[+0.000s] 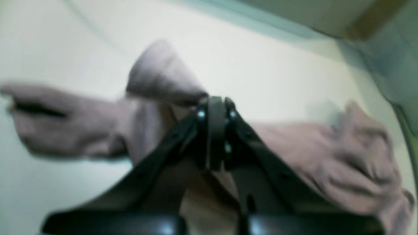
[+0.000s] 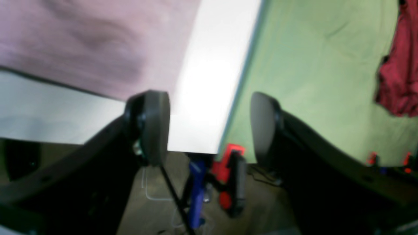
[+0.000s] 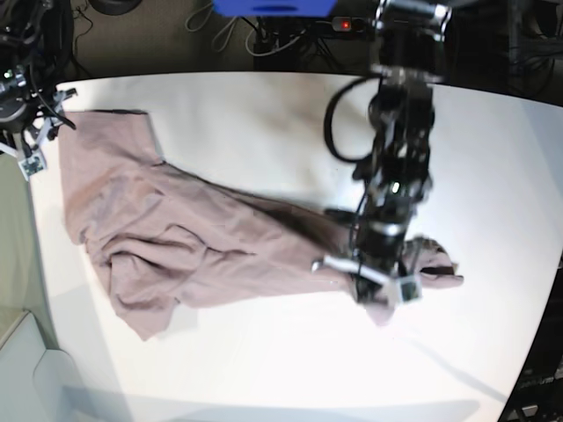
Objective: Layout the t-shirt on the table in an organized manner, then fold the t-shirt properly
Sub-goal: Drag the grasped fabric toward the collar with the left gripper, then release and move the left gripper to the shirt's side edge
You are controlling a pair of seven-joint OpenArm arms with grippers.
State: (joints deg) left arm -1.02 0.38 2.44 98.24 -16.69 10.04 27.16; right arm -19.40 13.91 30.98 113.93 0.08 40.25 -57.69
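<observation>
base view: t-shirt (image 3: 202, 237) stretches diagonally across table (image 3: 264, 369).

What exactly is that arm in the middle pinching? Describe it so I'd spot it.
On the big white table sprawls one crumpled mauve-pink t-shirt. The left gripper is shut on a bunched fold at the end farthest from the other arm, the only cloth there.

- The t-shirt (image 3: 176, 237): soft, matt mauve-pink cloth, wrinkled.
- The table (image 3: 264, 369): smooth white surface, matt.
- Right gripper's pads (image 2: 156, 125): dark, matt, smooth.
</observation>
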